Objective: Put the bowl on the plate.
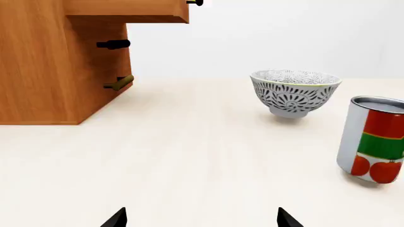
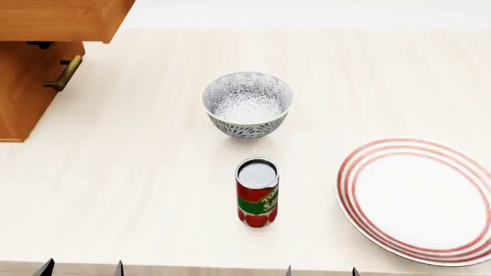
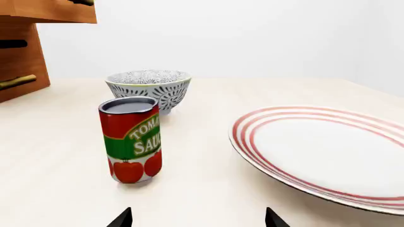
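The bowl [image 2: 247,103] stands upright near the middle of the table, white with a dense grey floral pattern; it also shows in the left wrist view [image 1: 295,92] and the right wrist view [image 3: 149,88]. To its right, nearer me, lies the plate [image 2: 420,198] with red rings round its rim [image 3: 328,151]. My left gripper [image 2: 81,268] is open at the near edge, well short of the bowl, nothing between its tips [image 1: 202,218]. My right gripper [image 2: 321,271] is open too, empty [image 3: 198,217], between can and plate.
A red-labelled tomato sauce can [image 2: 257,192] stands upright between the bowl and me. A wooden cabinet [image 2: 31,63] with an open drawer and brass handles fills the far left corner of the pale table [image 2: 138,172].
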{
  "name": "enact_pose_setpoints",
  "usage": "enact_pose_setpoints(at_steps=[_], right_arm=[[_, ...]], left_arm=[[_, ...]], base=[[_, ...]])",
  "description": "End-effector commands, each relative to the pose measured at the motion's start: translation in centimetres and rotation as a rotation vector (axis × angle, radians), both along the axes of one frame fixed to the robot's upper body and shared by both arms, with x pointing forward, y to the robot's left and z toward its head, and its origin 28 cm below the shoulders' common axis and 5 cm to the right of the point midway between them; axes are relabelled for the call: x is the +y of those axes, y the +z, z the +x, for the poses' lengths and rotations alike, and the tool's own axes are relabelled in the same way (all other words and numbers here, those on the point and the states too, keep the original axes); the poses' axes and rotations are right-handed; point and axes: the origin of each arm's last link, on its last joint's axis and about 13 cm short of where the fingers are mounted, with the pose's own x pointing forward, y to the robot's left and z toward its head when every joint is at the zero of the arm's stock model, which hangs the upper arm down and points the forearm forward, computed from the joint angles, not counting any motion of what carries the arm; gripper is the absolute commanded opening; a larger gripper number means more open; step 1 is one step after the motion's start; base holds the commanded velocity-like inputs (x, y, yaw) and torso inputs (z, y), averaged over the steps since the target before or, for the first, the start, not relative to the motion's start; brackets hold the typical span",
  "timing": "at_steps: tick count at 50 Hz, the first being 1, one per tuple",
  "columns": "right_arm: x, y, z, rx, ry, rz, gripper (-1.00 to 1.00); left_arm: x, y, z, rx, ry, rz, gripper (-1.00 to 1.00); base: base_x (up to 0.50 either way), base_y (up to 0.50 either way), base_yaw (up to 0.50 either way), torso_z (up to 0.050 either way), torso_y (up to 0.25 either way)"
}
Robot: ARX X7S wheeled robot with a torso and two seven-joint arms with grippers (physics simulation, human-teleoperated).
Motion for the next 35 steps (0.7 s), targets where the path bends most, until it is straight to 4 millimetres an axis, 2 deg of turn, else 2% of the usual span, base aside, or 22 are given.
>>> enact_pose_setpoints(at_steps=[1,17,35], right_arm=[[0.0,0.1,0.0,0.01,-0.007,-0.031,1.0],[-0.5,1.1,0.3,0.013,-0.03,-0.019,1.0],[-2.2,3.5,3.0,-0.019,-0.022,0.02,1.0]], left_arm=[[0.1,0.2,0.1,-0.031,0.008,0.035,1.0],[0.2,-0.2,0.5,-0.017,-0.028,0.03,1.0],[1.2,1.3,2.1,-0.043,-0.004,0.069,1.0]], base=[[0.0,0.0,0.0,0.0,0.0],[0.0,0.0,0.0,0.0,0.0],[0.0,0.0,0.0,0.0,0.0]])
